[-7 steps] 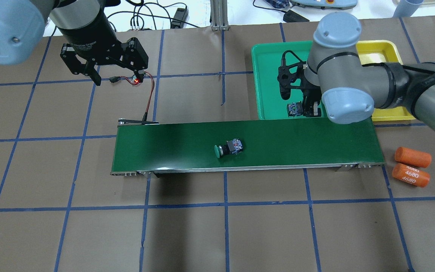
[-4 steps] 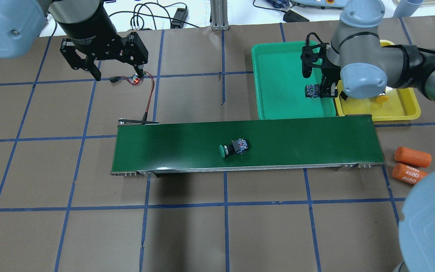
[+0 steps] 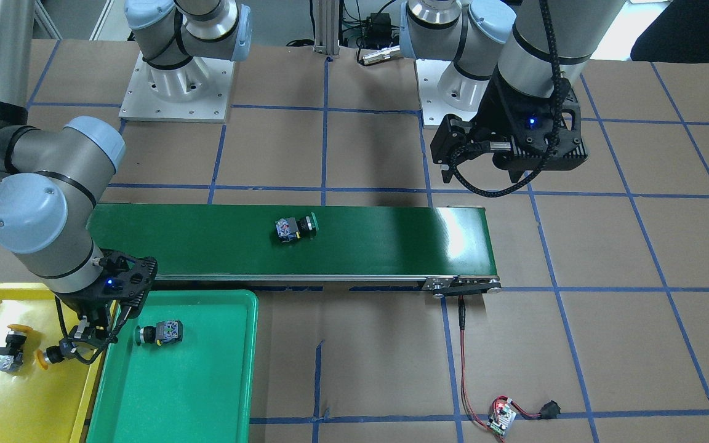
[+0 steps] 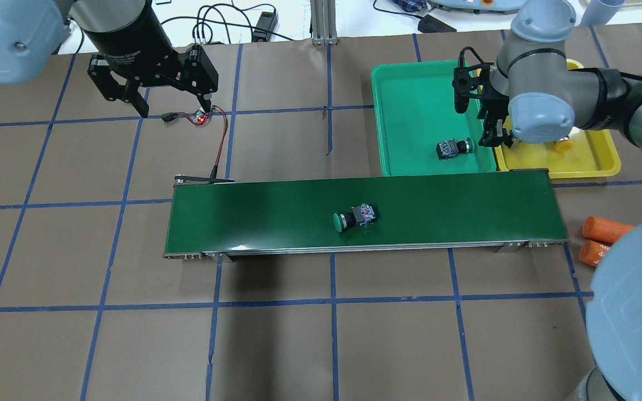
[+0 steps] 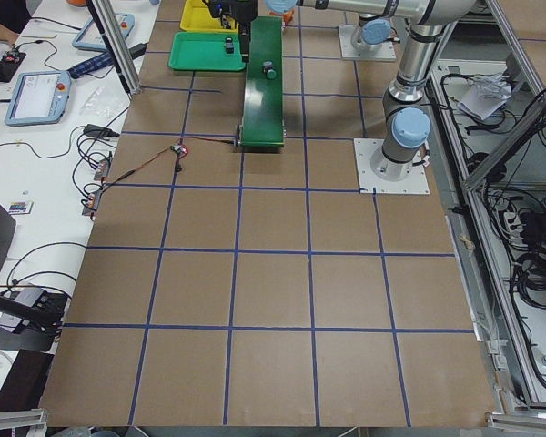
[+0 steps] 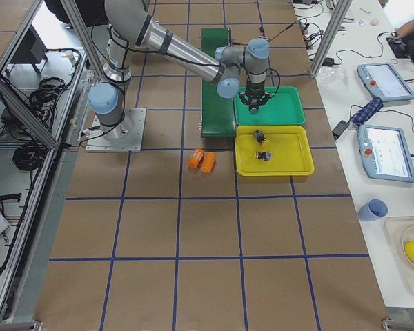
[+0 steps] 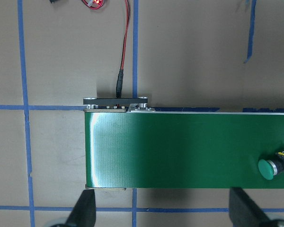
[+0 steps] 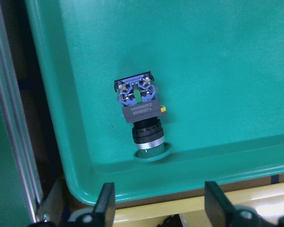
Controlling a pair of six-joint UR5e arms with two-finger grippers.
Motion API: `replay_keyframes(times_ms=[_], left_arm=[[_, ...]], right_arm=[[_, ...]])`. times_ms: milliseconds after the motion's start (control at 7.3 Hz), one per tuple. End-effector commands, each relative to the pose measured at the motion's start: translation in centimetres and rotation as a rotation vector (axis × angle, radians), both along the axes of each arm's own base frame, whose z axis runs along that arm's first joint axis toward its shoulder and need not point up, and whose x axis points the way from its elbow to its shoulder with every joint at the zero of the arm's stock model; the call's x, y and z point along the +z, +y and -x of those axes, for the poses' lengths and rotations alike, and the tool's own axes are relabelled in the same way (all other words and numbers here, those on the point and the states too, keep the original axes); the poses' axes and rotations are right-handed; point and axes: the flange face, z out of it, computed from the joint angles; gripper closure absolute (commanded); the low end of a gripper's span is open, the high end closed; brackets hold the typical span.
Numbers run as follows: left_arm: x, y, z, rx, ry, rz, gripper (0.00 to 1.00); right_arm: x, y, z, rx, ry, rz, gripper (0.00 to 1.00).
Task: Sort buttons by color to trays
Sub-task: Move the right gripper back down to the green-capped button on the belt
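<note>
One green button (image 4: pixel 451 148) lies on its side in the green tray (image 4: pixel 410 111), near its right rim; it also shows in the right wrist view (image 8: pixel 139 106). My right gripper (image 8: pixel 158 208) is open and empty just above that rim, beside the button (image 3: pixel 160 333). A second green button (image 4: pixel 353 217) lies on the conveyor belt (image 4: pixel 455 209). Two yellow buttons (image 3: pixel 10 355) (image 3: pixel 52 355) lie in the yellow tray (image 3: pixel 22 406). My left gripper (image 4: pixel 173 108) is open and empty, high over the belt's left end (image 7: pixel 113 142).
Two orange cylinders (image 4: pixel 605 229) lie right of the belt, partly behind my right arm's elbow (image 4: pixel 633 312). A small circuit board with red wires (image 4: pixel 201 117) lies under the left gripper, wired to the belt's end. The yellow tray (image 4: pixel 583 161) adjoins the green one.
My right gripper carried a green button across the green tray towards its right rim and let go; the button now lies in the tray. The belt's button drifted right.
</note>
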Motion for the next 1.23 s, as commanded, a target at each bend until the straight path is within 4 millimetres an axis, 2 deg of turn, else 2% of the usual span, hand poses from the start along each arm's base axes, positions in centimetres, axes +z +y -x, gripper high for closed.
replay_keyframes(times_ms=[0,274,411,548,821,1095], left_arm=[[-0.1,0.0,0.1,-0.002,0.001,-0.002,0.0],[-0.1,0.0,0.1,0.002,0.0,-0.003,0.0],[-0.1,0.0,0.1,0.027,0.003,-0.003,0.0],[-0.3,0.1,0.4,0.028,0.002,-0.014,0.0],[-0.3,0.3,0.7,0.022,-0.004,-0.018,0.0],[0.0,0.5,0.7,0.022,-0.004,-0.014,0.0]], right_arm=[[2.4,4.2,-1.0,0.026,-0.012,-0.074,0.0],[1.0,11.1,-1.9,0.145,-0.01,-0.11,0.0],[-0.1,13.7,-2.6,0.164,-0.012,-0.117,0.0],[-1.3,14.5,-4.0,0.184,-0.01,-0.104,0.0],[-2.1,16.2,-7.9,0.192,-0.013,-0.109,0.0],[-2.1,16.6,-9.1,0.131,-0.052,-0.089,0.0]])
